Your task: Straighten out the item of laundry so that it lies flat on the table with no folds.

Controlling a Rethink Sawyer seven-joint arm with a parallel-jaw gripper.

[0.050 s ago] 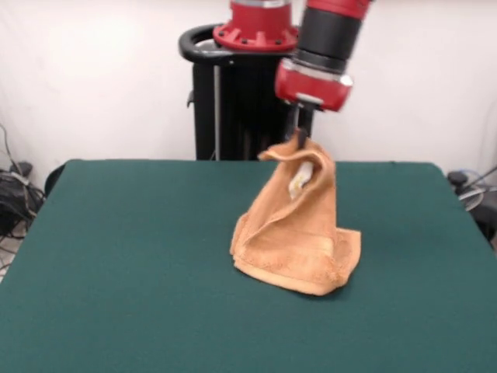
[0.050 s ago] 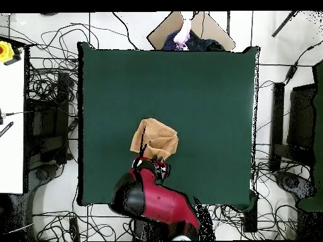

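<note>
The item of laundry [image 1: 295, 233], an orange-tan terry towel, hangs in a tent shape from my gripper [image 1: 299, 140]. Its top is pinched up above the table [image 1: 140, 264], and its lower part rests bunched and folded on the green surface. A small white tag shows in a fold near the top. The gripper is shut on the towel's raised peak. From above, the towel [image 2: 154, 140] shows as a crumpled patch just beyond the red arm head.
The black pedestal [image 1: 233, 93] stands behind the table's far edge. Cables and equipment lie on the floor around the table [image 2: 189, 75]. Some clothes and a cardboard box show at the far edge in the overhead view.
</note>
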